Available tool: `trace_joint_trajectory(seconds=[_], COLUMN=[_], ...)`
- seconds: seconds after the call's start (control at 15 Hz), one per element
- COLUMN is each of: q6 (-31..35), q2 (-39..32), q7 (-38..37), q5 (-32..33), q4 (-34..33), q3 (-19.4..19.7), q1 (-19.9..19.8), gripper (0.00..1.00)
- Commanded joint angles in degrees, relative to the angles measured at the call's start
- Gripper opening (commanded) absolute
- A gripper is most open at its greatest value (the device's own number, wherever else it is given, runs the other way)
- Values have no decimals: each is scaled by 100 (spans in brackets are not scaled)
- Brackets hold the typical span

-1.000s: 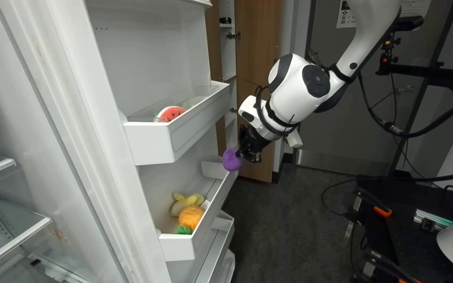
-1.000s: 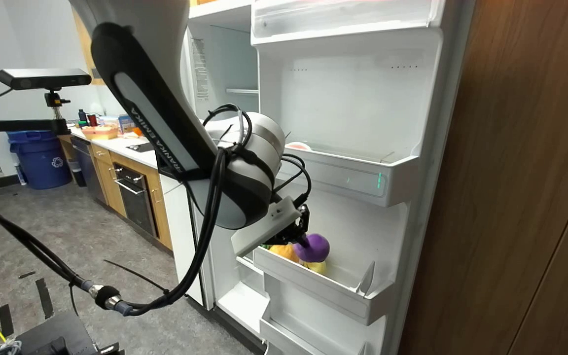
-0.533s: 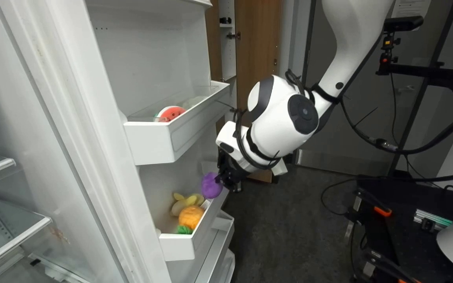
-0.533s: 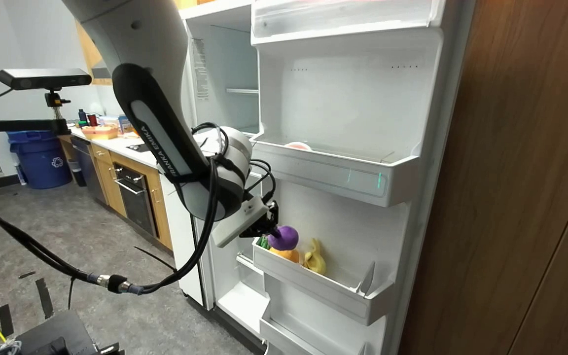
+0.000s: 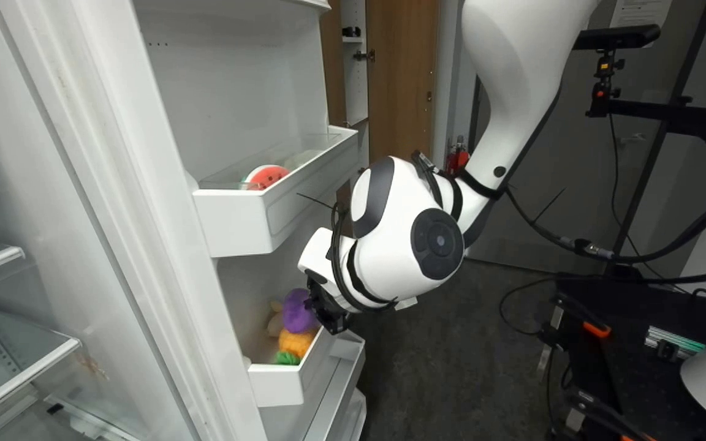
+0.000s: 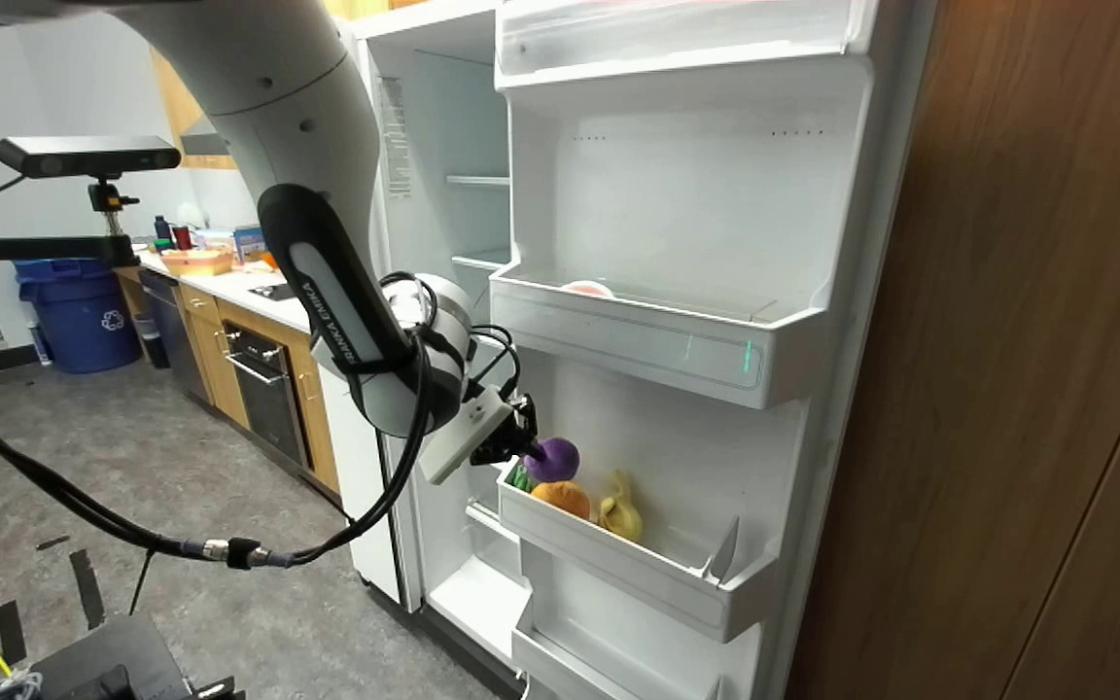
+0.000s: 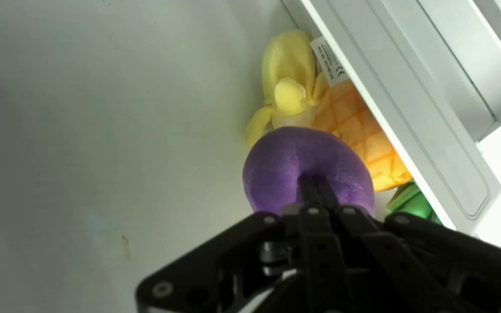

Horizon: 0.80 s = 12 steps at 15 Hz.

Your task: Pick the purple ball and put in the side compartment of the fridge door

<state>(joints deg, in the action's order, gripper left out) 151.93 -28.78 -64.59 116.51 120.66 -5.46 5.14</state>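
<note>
The purple ball (image 5: 296,306) is in my gripper (image 5: 315,303), over the side compartment (image 5: 276,387), a white bin low on the fridge door (image 5: 230,79). In an exterior view the ball (image 6: 556,459) is at the bin's end near the fridge body, just above the orange toy; I cannot tell whether they touch. The bin's front wall (image 6: 628,564) is below and in front of it. In the wrist view the fingers (image 7: 315,184) are closed together and pinch into the ball (image 7: 272,169). The ball overlaps the banana and pineapple toys there.
A yellow banana toy (image 7: 288,65) and an orange pineapple toy (image 7: 359,126) with green leaves (image 7: 413,202) lie in the same bin. A like bin (image 5: 304,202) one tier higher holds a watermelon toy (image 5: 266,176) and overhangs this space. Another bin (image 6: 579,666) is below.
The arm has carried the ball down and in over the bin, toward the end near the fridge body. The ball has stayed pinched in the gripper.
</note>
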Motion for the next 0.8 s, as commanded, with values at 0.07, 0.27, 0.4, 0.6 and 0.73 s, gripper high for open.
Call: trace_joint_trajectory(seconds=[0.07,0.27,0.4,0.6,0.73], q6=[-397,-337,-273,-100,201], q2=[-306,-288,-244,-154,-41], q7=[91,125,159,210,306], q5=[-1,99,99,121,164], q4=[-290,-206,-152,-77,12], q3=[-265,-229,-170,-91,-43], q1=[-137,-335,-540,-863,-1121], gripper=[0,26,34,57,72])
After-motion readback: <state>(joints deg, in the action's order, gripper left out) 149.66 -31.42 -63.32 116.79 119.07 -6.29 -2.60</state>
